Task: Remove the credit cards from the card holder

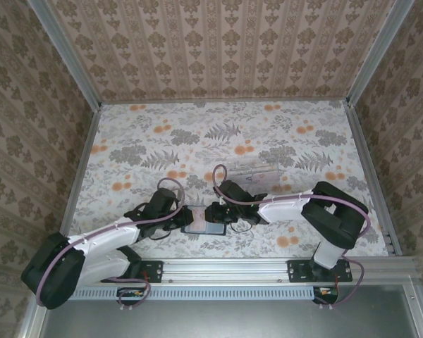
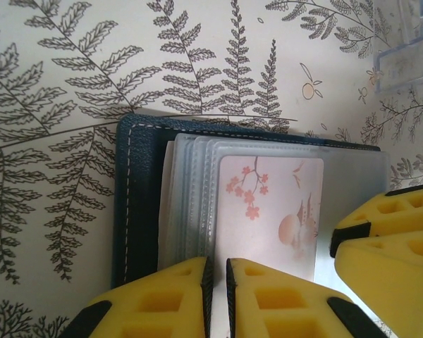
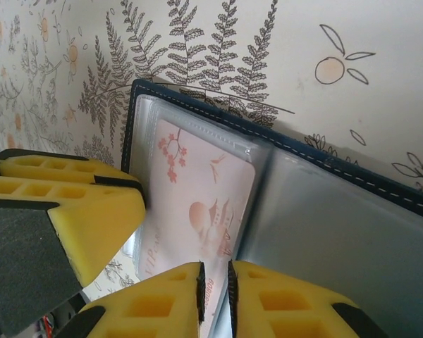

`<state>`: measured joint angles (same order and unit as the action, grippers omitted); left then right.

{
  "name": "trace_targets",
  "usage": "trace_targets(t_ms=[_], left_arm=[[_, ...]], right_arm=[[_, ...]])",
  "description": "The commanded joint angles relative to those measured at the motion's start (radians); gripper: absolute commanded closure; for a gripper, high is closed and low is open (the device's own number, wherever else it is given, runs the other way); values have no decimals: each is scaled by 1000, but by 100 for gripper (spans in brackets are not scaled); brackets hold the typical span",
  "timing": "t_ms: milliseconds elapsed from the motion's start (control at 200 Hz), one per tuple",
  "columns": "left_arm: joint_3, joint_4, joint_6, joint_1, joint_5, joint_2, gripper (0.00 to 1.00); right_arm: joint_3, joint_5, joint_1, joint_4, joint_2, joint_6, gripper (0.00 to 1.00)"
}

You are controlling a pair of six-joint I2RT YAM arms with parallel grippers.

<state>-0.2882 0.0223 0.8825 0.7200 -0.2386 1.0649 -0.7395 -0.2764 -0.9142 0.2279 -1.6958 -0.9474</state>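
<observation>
The card holder [image 1: 210, 228] lies open on the floral table, its navy cover [image 2: 134, 204] and clear sleeves facing up. A pale pink credit card [image 2: 271, 204] with blossoms sits in the top sleeve [image 3: 197, 190]. At the card's left edge, where the stacked sleeve edges run, my left gripper [image 2: 216, 271] has its fingers closed to a thin slit on the sleeve. My right gripper [image 3: 215, 274] is still slightly open at the card's other end, over its printed number. The right arm's fingers [image 2: 388, 239] show beside the card in the left wrist view. Other cards are hidden.
A clear plastic tray [image 1: 254, 172] stands just beyond the right arm, and its corner [image 2: 409, 56] shows in the left wrist view. Both arms meet low over the table's near middle. Patterned walls enclose the table on three sides.
</observation>
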Motion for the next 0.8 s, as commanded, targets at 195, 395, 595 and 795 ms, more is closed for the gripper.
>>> trace_targets(t_ms=[195,395,595,795], left_arm=[[12,19,1,18,15,-1,83],[7,16,3,27,19,9,83],[1,23,6,36,27,20,84],[-5,76,9,32,62,23,88]], right_arm=[[-1,-74,20,61,-64,-46,80],[8,-85,25,69,-66,-53,83],[28,-86,35,88,-53,-64,100],[95,-77,68,97,-4,-71,100]])
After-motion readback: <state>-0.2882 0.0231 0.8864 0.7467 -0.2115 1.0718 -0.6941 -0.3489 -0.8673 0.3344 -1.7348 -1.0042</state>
